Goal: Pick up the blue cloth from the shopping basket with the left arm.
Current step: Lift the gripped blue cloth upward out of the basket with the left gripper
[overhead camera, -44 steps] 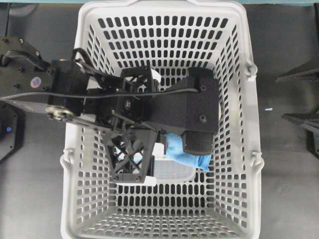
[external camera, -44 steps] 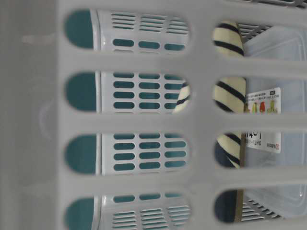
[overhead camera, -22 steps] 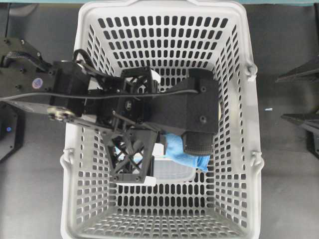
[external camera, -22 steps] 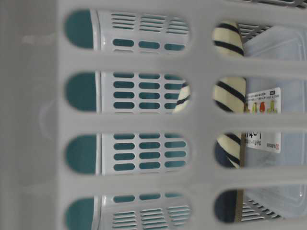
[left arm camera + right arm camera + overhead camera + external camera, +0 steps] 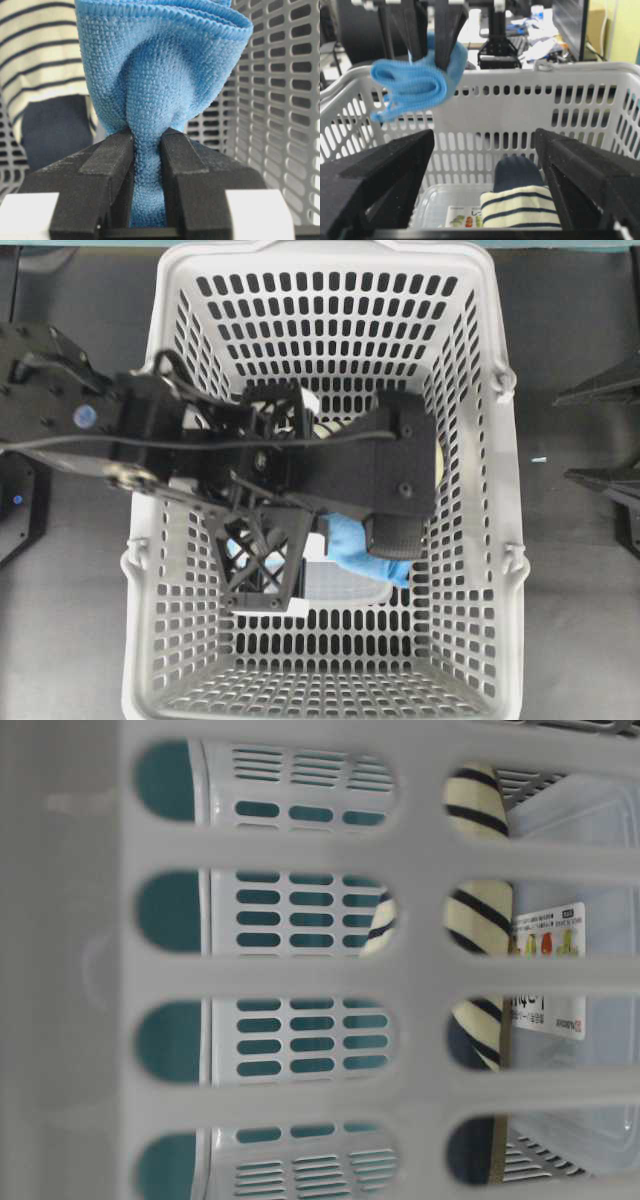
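Note:
My left gripper (image 5: 146, 137) is shut on the light blue cloth (image 5: 160, 65), which is bunched between its black jaws. In the overhead view the left arm reaches over the grey shopping basket (image 5: 505, 500), and the cloth (image 5: 355, 548) hangs under the left gripper (image 5: 345, 535). In the right wrist view the cloth (image 5: 415, 82) hangs from the left gripper (image 5: 431, 50) around rim height, clear of what lies on the basket floor. My right gripper (image 5: 482, 150) is open and empty outside the basket (image 5: 520, 80), at its side (image 5: 562, 437).
A cream-and-navy striped slipper (image 5: 520, 205) lies on a clear plastic container (image 5: 450, 200) on the basket floor, below the cloth. Both show through the slotted wall (image 5: 300, 970) in the table-level view. The slipper (image 5: 40, 60) is behind the cloth in the left wrist view.
My left arm has shifted slightly with the cloth in its jaws. The cloth's hanging end has drawn in a little toward the gripper. The right arm has not moved.

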Controlling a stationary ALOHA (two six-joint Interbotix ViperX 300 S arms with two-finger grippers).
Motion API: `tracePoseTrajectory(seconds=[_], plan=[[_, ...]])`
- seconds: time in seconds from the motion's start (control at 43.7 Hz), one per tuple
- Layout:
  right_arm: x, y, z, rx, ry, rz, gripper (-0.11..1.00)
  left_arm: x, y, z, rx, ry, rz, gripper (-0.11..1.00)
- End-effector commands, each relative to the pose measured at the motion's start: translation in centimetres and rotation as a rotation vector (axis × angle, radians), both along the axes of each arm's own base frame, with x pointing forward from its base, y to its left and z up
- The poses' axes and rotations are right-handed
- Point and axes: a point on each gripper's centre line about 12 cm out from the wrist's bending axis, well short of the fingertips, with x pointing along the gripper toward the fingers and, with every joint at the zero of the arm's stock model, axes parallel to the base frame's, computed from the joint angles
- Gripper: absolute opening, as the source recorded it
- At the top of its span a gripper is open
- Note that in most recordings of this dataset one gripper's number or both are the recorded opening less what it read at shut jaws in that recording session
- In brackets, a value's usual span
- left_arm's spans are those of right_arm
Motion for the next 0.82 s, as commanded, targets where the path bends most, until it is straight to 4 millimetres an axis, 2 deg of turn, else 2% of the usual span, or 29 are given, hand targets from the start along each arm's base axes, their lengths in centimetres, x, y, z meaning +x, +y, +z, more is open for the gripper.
tracePoseTrajectory(seconds=[0.0, 0.321, 0.458, 0.618, 0.801], plan=[[0.1, 0.0, 0.5, 0.005, -0.018, 0.001, 0.79, -1.6, 0.0, 2.4, -0.012, -0.090, -0.007, 0.13], [0.1, 0.0, 0.5, 0.026, -0.028, -0.002, 0.79, -5.4, 0.1, 2.1, -0.029, -0.180, -0.026, 0.13], [0.1, -0.1, 0.3, 0.027, -0.022, -0.005, 0.79, -5.4, 0.1, 2.0, -0.034, -0.227, -0.031, 0.13], [-0.1, -0.1, -0.1, 0.029, -0.036, -0.006, 0.79, -5.4, 0.1, 1.0, -0.034, -0.203, -0.025, 0.13], [-0.3, -0.1, -0.4, 0.030, -0.063, -0.004, 0.78, -5.2, 0.1, 1.2, -0.035, -0.230, -0.034, 0.13]])
